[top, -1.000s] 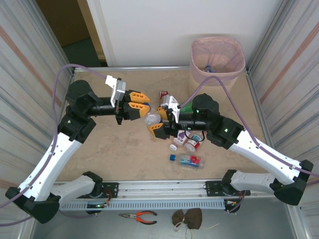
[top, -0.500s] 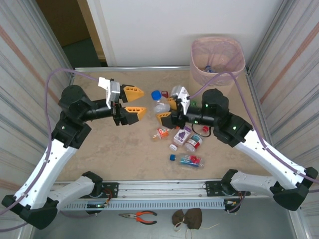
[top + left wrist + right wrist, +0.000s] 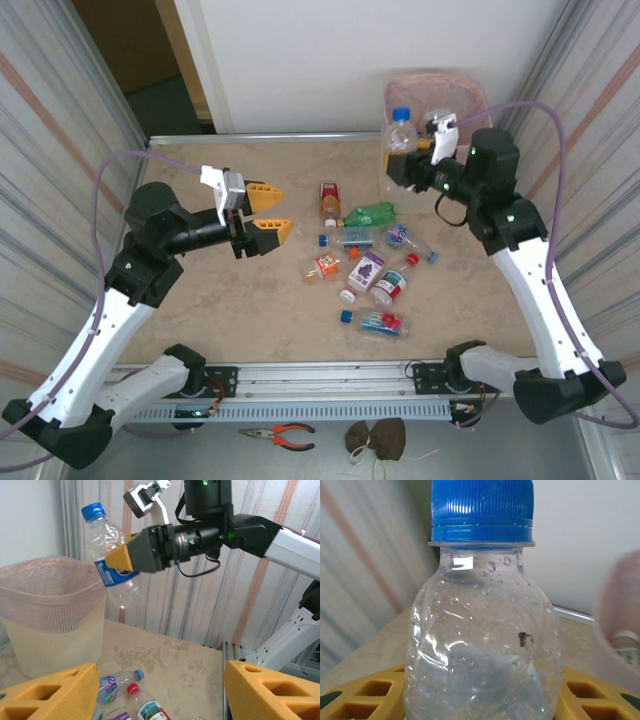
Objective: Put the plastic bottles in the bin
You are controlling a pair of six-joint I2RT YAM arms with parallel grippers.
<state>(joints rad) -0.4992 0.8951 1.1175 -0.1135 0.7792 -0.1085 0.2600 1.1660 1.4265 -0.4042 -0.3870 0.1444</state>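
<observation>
left fingers [image 3: 268, 224]: spread wide, nothing between them, hovering over left part of tabletop [image 3: 220, 300], tips pointing right
loose bottles [image 3: 365, 268]: scattered lying down at tabletop centre, green bottle [image 3: 368, 213] on far side of the cluster
clear bottle [image 3: 400, 135]: upright, blue cap up, blue label, raised off tabletop, right at left rim of bin [image 3: 478, 100], not inside
right fingers [image 3: 119, 559]: clamped on clear bottle at label height
bin: far right corner, pink liner over rim
pliers [image 3: 280, 433]: near side, past the rail, off tabletop

Bright even light, soft shadows, bg blurry.
</observation>
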